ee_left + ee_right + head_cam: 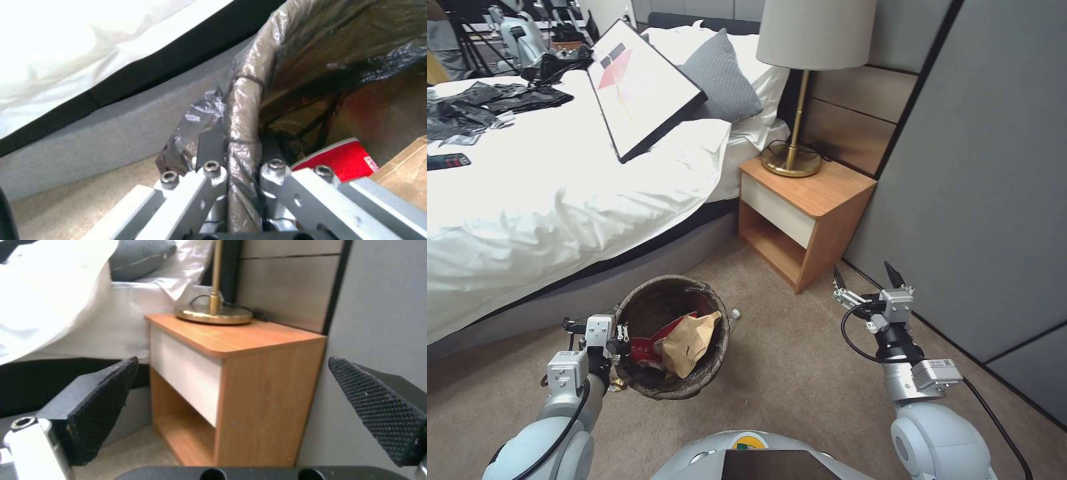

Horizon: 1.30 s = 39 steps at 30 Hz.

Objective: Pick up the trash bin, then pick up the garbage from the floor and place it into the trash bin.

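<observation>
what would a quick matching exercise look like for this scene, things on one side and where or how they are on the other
Things:
1. left gripper
2. right gripper
3. tan paper bag
4. lamp

Place or state:
A. stands on the wooden nightstand
B. lies inside the trash bin
C. open and empty, held above the carpet near the wall
D. shut on the bin's bag-covered rim

Pairs: 1-D, 2-C, 3-B, 4-A
</observation>
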Available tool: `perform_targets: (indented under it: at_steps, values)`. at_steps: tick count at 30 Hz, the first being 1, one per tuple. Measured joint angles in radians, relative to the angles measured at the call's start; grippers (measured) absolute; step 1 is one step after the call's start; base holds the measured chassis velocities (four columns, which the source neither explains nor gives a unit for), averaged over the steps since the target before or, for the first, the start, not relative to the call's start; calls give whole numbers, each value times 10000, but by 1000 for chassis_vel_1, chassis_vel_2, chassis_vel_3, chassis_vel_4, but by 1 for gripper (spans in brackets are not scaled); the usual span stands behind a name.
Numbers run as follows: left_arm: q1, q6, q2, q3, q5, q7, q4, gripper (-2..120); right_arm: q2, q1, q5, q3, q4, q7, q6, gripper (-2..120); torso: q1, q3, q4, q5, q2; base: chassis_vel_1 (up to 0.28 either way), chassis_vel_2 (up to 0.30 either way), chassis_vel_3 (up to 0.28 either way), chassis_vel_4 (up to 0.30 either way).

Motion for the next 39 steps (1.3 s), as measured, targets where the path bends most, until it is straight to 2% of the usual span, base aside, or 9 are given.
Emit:
perform_targets:
  at_steps: [33, 39]
  values:
    - [12, -18, -60, 43, 6, -2, 0, 2, -138, 12, 23, -1, -121, 38, -47, 100, 0, 0, 0, 0, 0, 64, 60, 62, 63]
    - [29, -241, -57, 67, -45, 64, 0, 2, -148, 16, 35, -27, -152, 66, -89, 100, 0, 0, 2, 0, 0, 44, 43, 45, 37]
